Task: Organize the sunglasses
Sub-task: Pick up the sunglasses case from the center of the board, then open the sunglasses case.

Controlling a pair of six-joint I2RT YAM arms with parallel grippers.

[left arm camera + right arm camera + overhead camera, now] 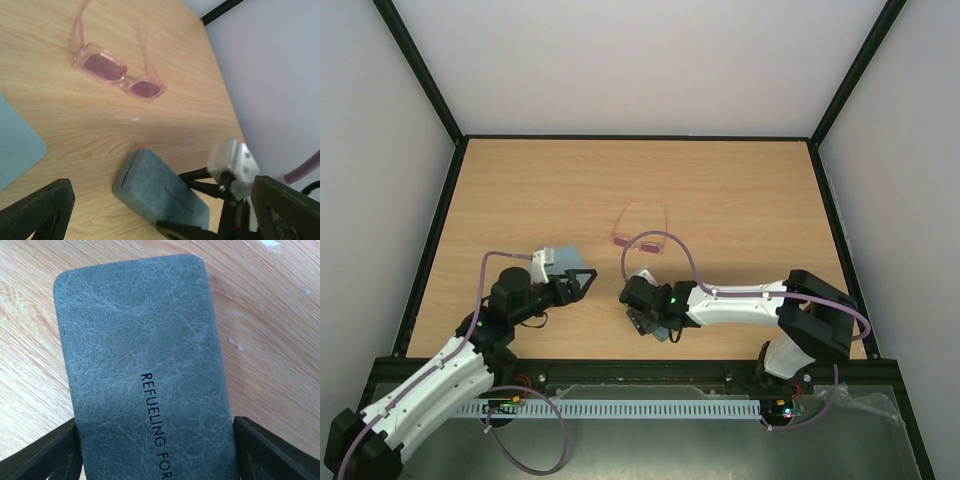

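Pink sunglasses (106,67) sit unfolded on the wood table (175,132), grey-blue case (160,192) closer in, light-blue cloth (15,145) at the left edge.

Right wrist view: the glasses case (145,355), blue-grey with a cracked-leather grain, carried one line of dark printed capitals running lengthwise along its face. Legible: "REFUELING FOR". The line ran off the bottom edge of the view, between the fingers of the right gripper (155,440), so any further words were cut off.

Left wrist view: the glasses case (160,192) showed a short line of small dark print along its upper face. It was too small and blurred to read.

Top view: no lettering could be made out on anything at that resolution.
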